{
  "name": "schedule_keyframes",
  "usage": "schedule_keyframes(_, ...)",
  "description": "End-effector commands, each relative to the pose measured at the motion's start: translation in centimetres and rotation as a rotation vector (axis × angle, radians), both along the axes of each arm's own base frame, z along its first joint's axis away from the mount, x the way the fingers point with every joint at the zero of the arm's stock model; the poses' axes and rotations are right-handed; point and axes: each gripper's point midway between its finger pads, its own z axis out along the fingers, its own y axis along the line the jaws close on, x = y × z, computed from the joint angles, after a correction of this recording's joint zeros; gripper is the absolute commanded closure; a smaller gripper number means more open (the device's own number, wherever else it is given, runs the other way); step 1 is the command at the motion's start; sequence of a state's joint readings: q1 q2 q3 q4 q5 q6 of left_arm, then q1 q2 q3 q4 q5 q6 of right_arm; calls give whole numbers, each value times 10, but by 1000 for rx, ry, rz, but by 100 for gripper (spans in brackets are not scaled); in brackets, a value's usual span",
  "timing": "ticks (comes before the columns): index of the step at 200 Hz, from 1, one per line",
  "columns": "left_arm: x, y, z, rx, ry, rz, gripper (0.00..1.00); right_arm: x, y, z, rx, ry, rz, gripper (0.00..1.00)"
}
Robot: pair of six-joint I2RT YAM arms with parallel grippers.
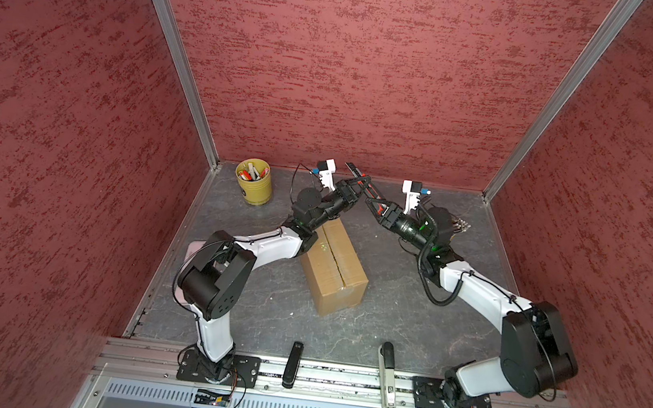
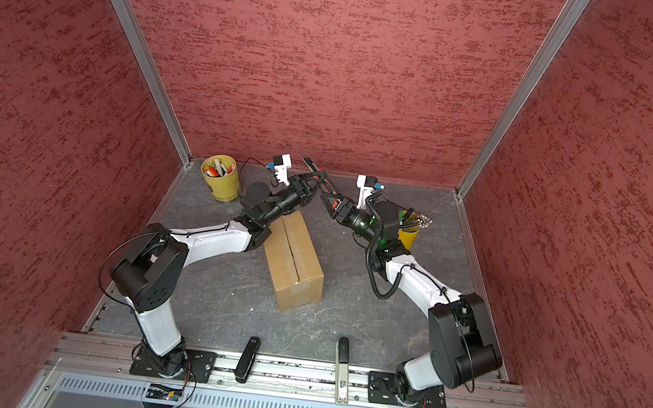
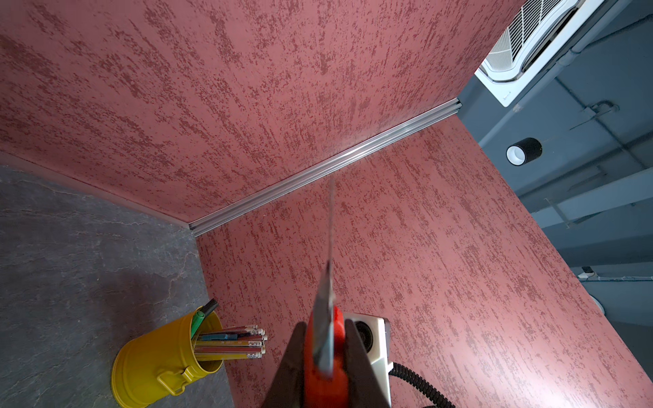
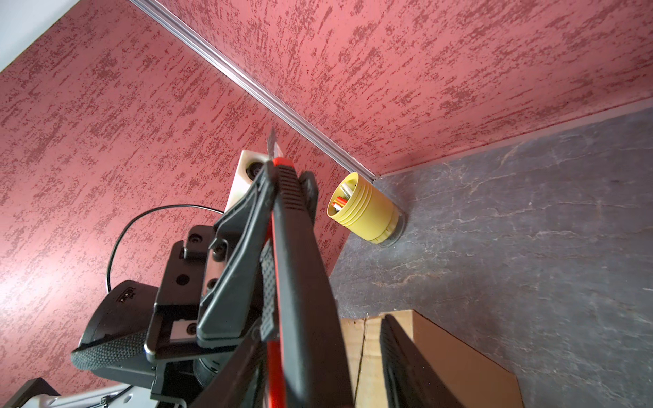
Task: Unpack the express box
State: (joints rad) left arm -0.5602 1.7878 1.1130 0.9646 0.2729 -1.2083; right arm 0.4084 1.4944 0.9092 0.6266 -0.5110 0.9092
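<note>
The express box [image 1: 334, 268] [image 2: 293, 260] is a brown carton lying on the grey floor, its flaps closed along the centre seam. A red and black utility knife [image 1: 364, 188] [image 2: 319, 181] hangs in the air over the box's far end, blade out and pointing at the back wall. My left gripper [image 1: 358, 183] [image 3: 325, 353] is shut on the knife [image 3: 327, 339] near its blade end. My right gripper [image 1: 377, 206] [image 4: 318, 374] stands open round the knife's handle [image 4: 300, 265]. One of its fingers [image 4: 406, 360] is apart from the handle, with the box [image 4: 452, 353] showing in the gap.
A yellow cup of pens [image 1: 254, 182] [image 4: 364, 212] stands in the back left corner. Another yellow cup with pencils [image 2: 409, 231] [image 3: 166, 360] sits behind the right arm. A black bar [image 1: 292, 362] and a grey tool [image 1: 387, 371] lie at the front rail.
</note>
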Motion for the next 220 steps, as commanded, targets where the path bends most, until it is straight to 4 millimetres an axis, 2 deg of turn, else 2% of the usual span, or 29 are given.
schedule_keyframes(1,-22,-28,-20,26,15,-114,100,2,-1,57,90,-134,-20,48)
schedule_keyframes(82,-19,-33,-28,27,29,-127,100,1,1,68,97,-156,-5,48)
schedule_keyframes(127,-23,-41,-29,35,31,-147,100,2,2,70,102,-161,-2,57)
schedule_keyframes(180,-29,-52,-35,47,37,-177,100,1,0,74,104,-170,-10,62)
schedule_keyframes(220,-30,-54,-43,58,51,-182,100,2,0,76,108,-177,-14,69)
